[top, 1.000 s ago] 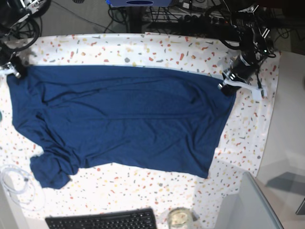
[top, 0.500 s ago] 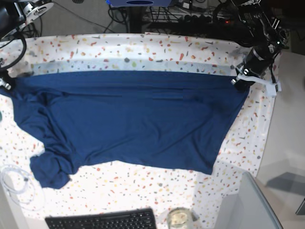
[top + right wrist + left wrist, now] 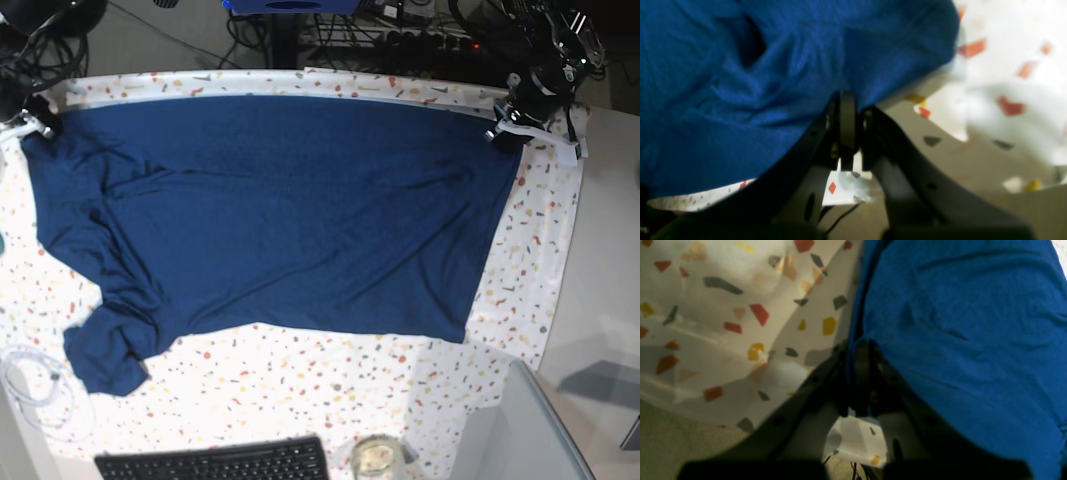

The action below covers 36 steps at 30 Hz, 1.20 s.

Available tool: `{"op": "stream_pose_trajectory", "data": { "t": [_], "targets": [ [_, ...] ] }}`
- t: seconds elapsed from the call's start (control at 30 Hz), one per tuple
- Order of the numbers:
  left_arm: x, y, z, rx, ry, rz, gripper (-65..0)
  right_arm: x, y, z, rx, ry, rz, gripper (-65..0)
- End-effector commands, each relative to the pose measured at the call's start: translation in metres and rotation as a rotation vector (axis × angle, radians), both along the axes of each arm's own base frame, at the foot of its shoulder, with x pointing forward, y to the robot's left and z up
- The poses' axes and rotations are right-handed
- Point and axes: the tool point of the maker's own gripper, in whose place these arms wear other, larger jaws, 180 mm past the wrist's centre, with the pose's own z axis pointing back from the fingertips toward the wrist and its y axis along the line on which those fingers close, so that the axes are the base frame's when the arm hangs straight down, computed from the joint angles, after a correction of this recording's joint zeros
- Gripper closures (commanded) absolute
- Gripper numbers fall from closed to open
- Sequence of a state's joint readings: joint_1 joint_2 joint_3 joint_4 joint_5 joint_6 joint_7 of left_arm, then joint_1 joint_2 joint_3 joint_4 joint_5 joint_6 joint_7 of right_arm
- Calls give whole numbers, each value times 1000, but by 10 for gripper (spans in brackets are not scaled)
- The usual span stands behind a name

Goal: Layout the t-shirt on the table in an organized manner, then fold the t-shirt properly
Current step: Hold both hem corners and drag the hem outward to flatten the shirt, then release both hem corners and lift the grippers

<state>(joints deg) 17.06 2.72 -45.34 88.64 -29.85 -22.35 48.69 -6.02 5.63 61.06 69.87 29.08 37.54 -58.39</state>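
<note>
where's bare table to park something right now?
Free: the strip of table between the t-shirt hem and the keyboard, and the band right of the shirt. Crowded: far edge, where the left gripper and right gripper pinch the corners; cable and jar near front.

T-shirt (image 3: 270,210): plain dark navy, no print. Table (image 3: 330,385): white w/ red, orange, grey, yellow flecks. Keyboard (image 3: 215,462) near edge: black. Cable (image 3: 30,385) near left: white. Gripper fingers (image 3: 848,133) look black, tho blurry.
</note>
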Motion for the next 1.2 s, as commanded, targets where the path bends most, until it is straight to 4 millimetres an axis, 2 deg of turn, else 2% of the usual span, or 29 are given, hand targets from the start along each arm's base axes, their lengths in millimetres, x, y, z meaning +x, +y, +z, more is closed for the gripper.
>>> {"op": "stream_pose_trajectory", "data": {
  "t": [0.0, 0.13, 0.33, 0.47, 0.63, 1.17],
  "targets": [
    [6, 8, 9, 25, -35, 7, 0, 7, -11, 9, -28, -43, -3, -5],
    [5, 9, 8, 27, -32, 8, 0, -1, -7, 5, -19, -27, -6, -3],
    [-11, 10, 3, 33, -1, 9, 0, -10, -10, 4, -22, -10, -7, -3],
    [-19, 19, 5, 71, -36, 41, 0, -19, -11, 7, -51, 1, 7, -3],
    [-25, 18, -2, 59, -20, 50, 0, -17, -3, 13, -65, -18, 12, -3],
    [-21, 16, -4, 51, -22, 50, 0, -22, -4, 11, -66, -7, 5, -8]
  ]
}}
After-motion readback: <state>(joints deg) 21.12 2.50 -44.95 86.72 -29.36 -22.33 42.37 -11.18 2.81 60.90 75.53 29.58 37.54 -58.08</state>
